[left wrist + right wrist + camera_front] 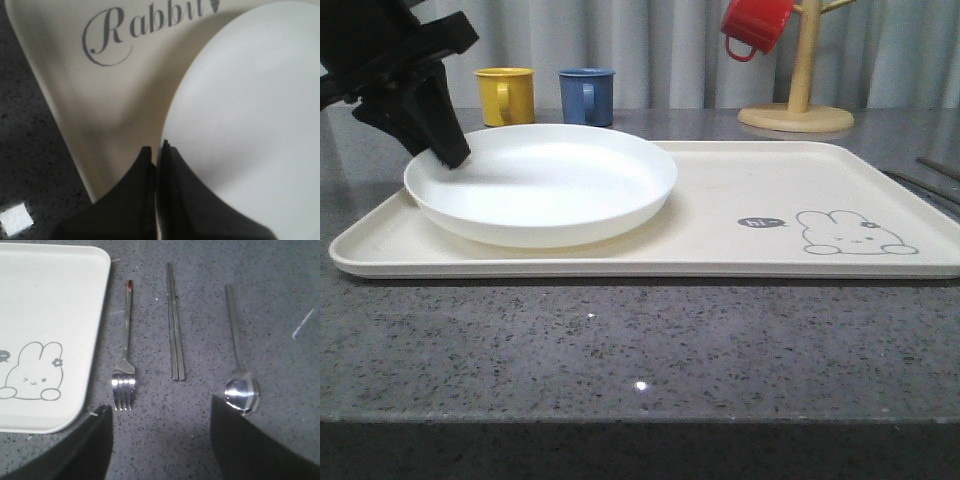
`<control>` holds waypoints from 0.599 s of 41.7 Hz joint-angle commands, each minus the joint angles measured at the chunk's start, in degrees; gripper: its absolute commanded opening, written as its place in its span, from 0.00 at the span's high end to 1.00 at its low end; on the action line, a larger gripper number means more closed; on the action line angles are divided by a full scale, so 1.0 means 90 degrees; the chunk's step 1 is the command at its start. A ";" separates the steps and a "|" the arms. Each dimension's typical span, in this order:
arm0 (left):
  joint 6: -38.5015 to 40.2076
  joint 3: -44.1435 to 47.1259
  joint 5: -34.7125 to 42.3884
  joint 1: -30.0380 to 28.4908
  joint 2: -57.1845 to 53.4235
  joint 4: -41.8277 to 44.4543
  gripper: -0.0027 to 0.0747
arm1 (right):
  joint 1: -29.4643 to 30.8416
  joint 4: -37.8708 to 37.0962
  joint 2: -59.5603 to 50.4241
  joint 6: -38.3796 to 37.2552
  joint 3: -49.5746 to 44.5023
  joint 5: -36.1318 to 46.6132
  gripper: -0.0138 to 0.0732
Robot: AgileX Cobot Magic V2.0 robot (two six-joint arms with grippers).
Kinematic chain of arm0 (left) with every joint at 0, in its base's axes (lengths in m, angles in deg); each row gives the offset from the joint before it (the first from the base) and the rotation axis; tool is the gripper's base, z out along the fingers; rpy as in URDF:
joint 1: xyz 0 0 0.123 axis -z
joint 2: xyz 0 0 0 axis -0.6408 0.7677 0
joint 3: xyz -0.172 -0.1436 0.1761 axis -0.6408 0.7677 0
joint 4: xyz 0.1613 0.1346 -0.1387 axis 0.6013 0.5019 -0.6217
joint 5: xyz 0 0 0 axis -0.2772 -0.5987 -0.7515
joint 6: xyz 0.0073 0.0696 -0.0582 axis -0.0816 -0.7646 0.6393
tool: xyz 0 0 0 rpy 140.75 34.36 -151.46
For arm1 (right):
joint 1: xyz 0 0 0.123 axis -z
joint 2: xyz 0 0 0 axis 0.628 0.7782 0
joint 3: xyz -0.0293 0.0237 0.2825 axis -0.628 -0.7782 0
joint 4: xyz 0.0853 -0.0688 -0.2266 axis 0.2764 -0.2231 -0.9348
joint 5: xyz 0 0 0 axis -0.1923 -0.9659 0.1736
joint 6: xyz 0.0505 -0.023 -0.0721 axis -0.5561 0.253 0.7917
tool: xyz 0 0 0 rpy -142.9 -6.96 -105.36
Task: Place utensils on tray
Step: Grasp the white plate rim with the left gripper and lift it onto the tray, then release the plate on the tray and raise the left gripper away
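The left gripper [450, 152] is pinched tight on the left rim of the round white plate [545, 185], which sits on the left part of the smooth cream tray [740, 200]. The right gripper [160, 440] is spread wide above the speckled grey table [200, 310]. Under it lie 3 shiny metal things beside the tray's right edge: the fork [125, 375], flat chopsticks [175, 330], and spoon [241, 390], each with bare table around it.

Front view looks low across the table [620, 350]; both wrist views look down closely, sharing the tray [740, 200].
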State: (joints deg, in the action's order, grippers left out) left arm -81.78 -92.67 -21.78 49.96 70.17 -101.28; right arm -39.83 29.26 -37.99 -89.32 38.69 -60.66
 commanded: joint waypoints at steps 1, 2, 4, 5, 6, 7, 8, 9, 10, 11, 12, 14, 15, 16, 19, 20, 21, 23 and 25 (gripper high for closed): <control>-0.0001 -0.0208 0.0291 0.0049 -0.0217 -0.0274 0.99 | 0.0014 -0.0087 0.0048 0.0025 0.0222 0.0382 0.32; -0.0001 -0.0208 0.0325 0.0049 -0.0218 -0.0274 0.98 | 0.0014 -0.0087 0.0048 0.0025 0.0222 0.0382 0.32; -0.0001 -0.0208 0.0370 0.0049 -0.0218 -0.0274 0.94 | 0.0014 -0.0087 0.0048 0.0025 0.0222 0.0382 0.32; -0.0001 -0.0208 0.0387 0.0049 -0.0218 -0.0274 0.90 | 0.0014 -0.0087 0.0048 0.0025 0.0222 0.0382 0.32; -0.0001 -0.0208 0.0401 0.0049 -0.0218 -0.0274 0.86 | 0.0014 -0.0087 0.0048 0.0025 0.0222 0.0382 0.32; -0.0001 -0.0208 0.0401 0.0049 -0.0218 -0.0274 0.82 | 0.0014 -0.0087 0.0048 0.0025 0.0222 0.0382 0.32; -0.0001 -0.0208 0.0374 0.0049 -0.0218 -0.0274 0.75 | 0.0014 -0.0087 0.0048 0.0025 0.0222 0.0382 0.32; -0.0001 -0.0208 0.0357 0.0049 -0.0218 -0.0274 0.70 | 0.0014 -0.0087 0.0048 0.0025 0.0222 0.0382 0.32; -0.0001 -0.0208 0.0357 0.0049 -0.0218 -0.0259 0.65 | 0.0014 -0.0087 0.0048 0.0025 0.0222 0.0382 0.32; -0.0001 -0.0208 0.0357 0.0049 -0.0218 -0.0262 0.61 | 0.0014 -0.0087 0.0048 0.0025 0.0222 0.0382 0.32; -0.0001 -0.0208 0.0357 0.0049 -0.0218 -0.0262 0.57 | 0.0014 -0.0087 0.0048 0.0025 0.0222 0.0382 0.32; -0.0001 -0.0217 0.0347 0.0035 -0.0218 -0.0224 0.50 | 0.0014 -0.0087 0.0048 0.0025 0.0222 0.0382 0.32; -0.0001 -0.0223 0.0324 0.0021 -0.0218 -0.0188 0.49 | 0.0014 -0.0087 0.0048 0.0025 0.0222 0.0382 0.32; -0.0001 -0.0260 0.0267 0.0021 -0.0218 -0.0140 0.48 | 0.0014 -0.0087 0.0048 0.0025 0.0222 0.0382 0.32; 0.0075 -0.0438 -0.0028 0.0021 -0.0218 0.0109 0.48 | 0.0014 -0.0087 0.0048 0.0025 0.0222 0.0382 0.32; 0.0149 -0.0533 -0.0132 0.0021 -0.0233 0.0201 0.48 | 0.0014 -0.0087 0.0048 0.0025 0.0222 0.0382 0.32; 0.0218 -0.0607 -0.0229 0.0021 -0.0260 0.0281 0.48 | 0.0014 -0.0087 0.0048 0.0025 0.0222 0.0382 0.32; 0.0320 -0.0755 -0.0449 0.0021 -0.0326 0.0461 0.48 | 0.0014 -0.0087 0.0048 0.0025 0.0222 0.0382 0.32; 0.0340 -0.0897 -0.0586 0.0051 -0.0451 0.0580 0.48 | 0.0014 -0.0087 0.0048 0.0025 0.0222 0.0382 0.32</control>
State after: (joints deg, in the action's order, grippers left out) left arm -80.01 -97.06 -25.25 49.96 70.70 -96.68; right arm -39.83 29.26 -37.99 -89.32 38.69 -60.66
